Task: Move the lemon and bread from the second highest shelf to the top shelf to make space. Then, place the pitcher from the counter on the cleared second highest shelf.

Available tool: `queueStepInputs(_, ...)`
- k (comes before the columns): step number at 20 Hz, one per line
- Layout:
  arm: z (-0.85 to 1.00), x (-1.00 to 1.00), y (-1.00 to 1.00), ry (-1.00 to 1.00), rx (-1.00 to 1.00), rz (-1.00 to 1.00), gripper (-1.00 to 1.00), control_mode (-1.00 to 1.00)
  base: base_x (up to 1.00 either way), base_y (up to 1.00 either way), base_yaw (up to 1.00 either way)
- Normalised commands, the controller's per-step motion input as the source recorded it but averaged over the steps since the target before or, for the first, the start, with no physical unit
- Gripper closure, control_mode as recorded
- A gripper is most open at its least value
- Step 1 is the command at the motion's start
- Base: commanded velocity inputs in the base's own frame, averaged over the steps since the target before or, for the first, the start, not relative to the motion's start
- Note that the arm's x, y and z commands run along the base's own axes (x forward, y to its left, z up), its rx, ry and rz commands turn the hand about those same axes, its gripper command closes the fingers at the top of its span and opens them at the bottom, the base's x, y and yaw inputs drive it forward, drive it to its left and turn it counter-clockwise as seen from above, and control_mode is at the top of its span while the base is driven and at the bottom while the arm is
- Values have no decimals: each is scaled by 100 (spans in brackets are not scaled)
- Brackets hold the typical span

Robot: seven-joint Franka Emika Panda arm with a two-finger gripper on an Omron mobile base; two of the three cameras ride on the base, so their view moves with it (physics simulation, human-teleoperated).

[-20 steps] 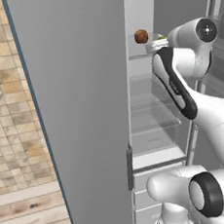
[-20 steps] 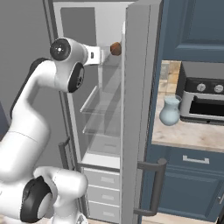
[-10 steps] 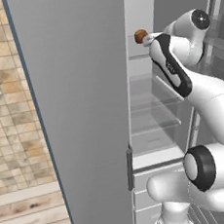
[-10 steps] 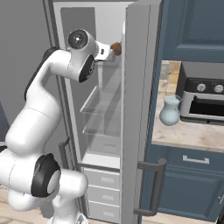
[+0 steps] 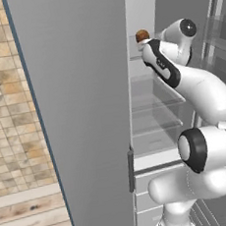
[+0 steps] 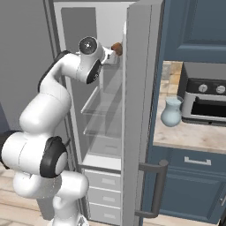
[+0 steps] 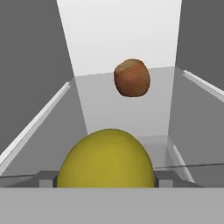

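Lemon (image 7: 106,158), yellow and smooth, sits right at the near edge of the hand view, large and close, held in the gripper. The gripper's finger tips show on either side of it, gripping the lemon. Farther back on a glass fridge shelf lies the bread (image 7: 132,77), a small round brown roll, well apart from the lemon and close to the white back wall of the fridge.

From the left base view the bread (image 5: 142,35) shows high in the open fridge (image 5: 149,106), just left of the arm's wrist, which reaches in at that upper shelf level. The tall grey fridge door (image 5: 80,113) stands closed on the left, with a tiled wall beyond it. Lower glass shelves and white drawers show below the arm.

From the right base view the bread (image 6: 117,48) peeks out beside the edge of the other fridge door (image 6: 139,110), right next to the hand. The gripper itself is tucked inside the fridge and distinguishable in the right base view.

On the counter (image 6: 190,134) to the right of the fridge stands the pitcher (image 6: 171,112), pale blue and upright, just left of a grey toaster oven (image 6: 204,98). Dark blue cabinets sit above and below the counter. No labels or writing can be read anywhere
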Motion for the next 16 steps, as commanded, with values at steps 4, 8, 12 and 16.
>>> queueStepInputs(4, -3, 66, -9, 6, 1, 0, 100, -100, 0, 0, 0)
queueStepInputs(8, -1, 65, -21, 7, 4, 1, 100, -100, 0, 0, 0)
queueStepInputs(12, 0, 64, -20, 4, 4, 1, 100, -100, 0, 0, 0)
queueStepInputs(16, -14, 60, -7, 0, 1, 2, 100, -100, 0, 0, 0)
